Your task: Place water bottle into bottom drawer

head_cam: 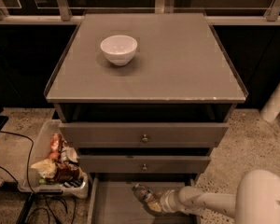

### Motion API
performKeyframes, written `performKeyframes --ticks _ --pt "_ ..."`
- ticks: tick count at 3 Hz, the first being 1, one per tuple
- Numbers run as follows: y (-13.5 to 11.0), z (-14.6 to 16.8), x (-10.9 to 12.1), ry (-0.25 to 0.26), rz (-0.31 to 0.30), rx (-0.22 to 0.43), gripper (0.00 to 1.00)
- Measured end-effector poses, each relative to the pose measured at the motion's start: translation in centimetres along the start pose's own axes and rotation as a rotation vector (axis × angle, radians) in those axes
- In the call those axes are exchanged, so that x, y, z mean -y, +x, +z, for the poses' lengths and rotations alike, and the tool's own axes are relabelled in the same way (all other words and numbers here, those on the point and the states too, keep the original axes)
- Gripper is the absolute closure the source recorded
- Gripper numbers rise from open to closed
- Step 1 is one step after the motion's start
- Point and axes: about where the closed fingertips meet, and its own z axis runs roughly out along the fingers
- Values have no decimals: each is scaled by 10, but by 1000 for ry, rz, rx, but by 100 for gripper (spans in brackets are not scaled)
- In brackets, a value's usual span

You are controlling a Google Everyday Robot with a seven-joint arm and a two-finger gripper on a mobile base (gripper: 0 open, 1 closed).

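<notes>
The water bottle (143, 194) is a small clear bottle with a coloured label. It lies tilted inside the open bottom drawer (113, 206), its cap end pointing up-left, just in front of the middle drawer's face. My gripper (155, 203) reaches in from the lower right on a white arm (200, 202) and is opening at the bottle's lower end, low over the drawer floor. The drawer's front part is cut off by the bottom edge of the view.
A white bowl (118, 49) stands on the cabinet top (177, 64). Two upper drawers with round knobs (144, 137) are slightly open. A clear bin of snack bags (56, 164) and cables (18, 143) lie on the floor to the left.
</notes>
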Motion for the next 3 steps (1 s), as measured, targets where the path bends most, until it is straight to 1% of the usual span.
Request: performKeyframes --ticks 3 --pt "0 0 0 0 0 0 13"
